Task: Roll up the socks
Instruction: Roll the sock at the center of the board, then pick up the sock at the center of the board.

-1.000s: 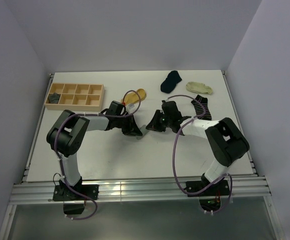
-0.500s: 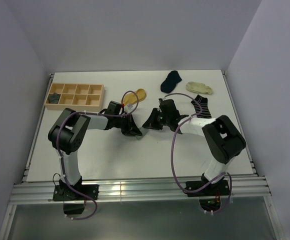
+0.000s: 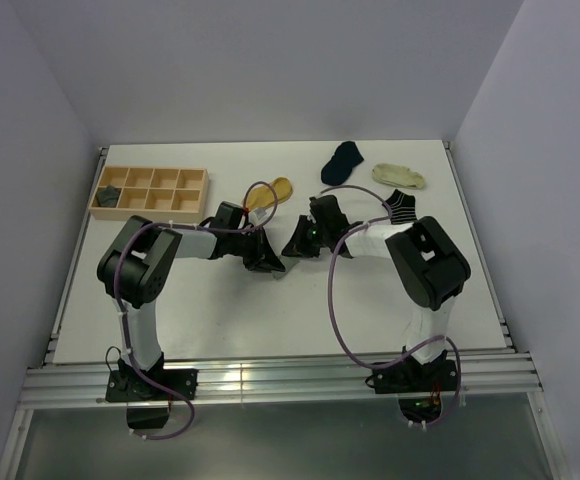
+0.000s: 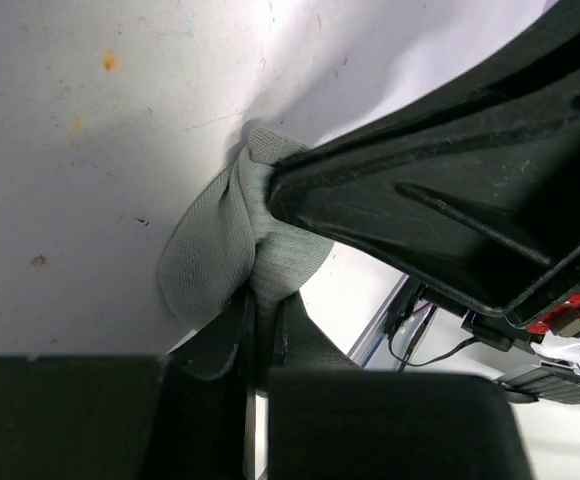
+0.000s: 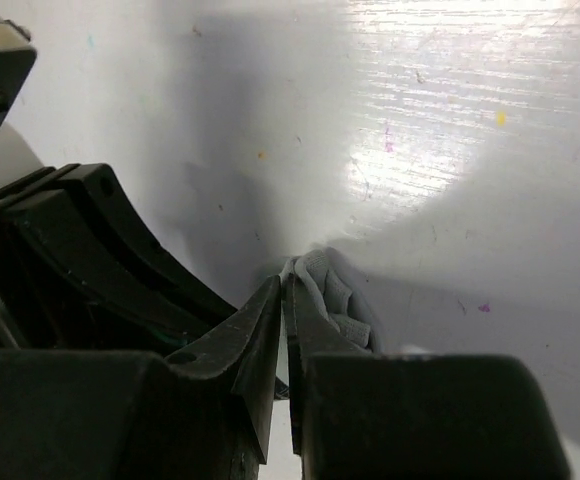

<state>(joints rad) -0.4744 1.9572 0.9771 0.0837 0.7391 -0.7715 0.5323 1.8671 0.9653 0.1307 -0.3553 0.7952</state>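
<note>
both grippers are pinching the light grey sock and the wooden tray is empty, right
Not empty: the top external view shows a dark grey bundle in the near-left compartment of the wooden tray. The rest holds: the left gripper and right gripper both pinch the light grey sock.

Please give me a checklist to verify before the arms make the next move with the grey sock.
1. Left gripper shut on the light grey sock: ok.
2. Right gripper shut on the same sock: ok.
3. Clearance between the two grippers: cannot tell, they look very close.
4. Sock rolled tight: cannot tell, it is bunched and partly hidden.
5. Yellow sock apart from both grippers: ok.
</note>
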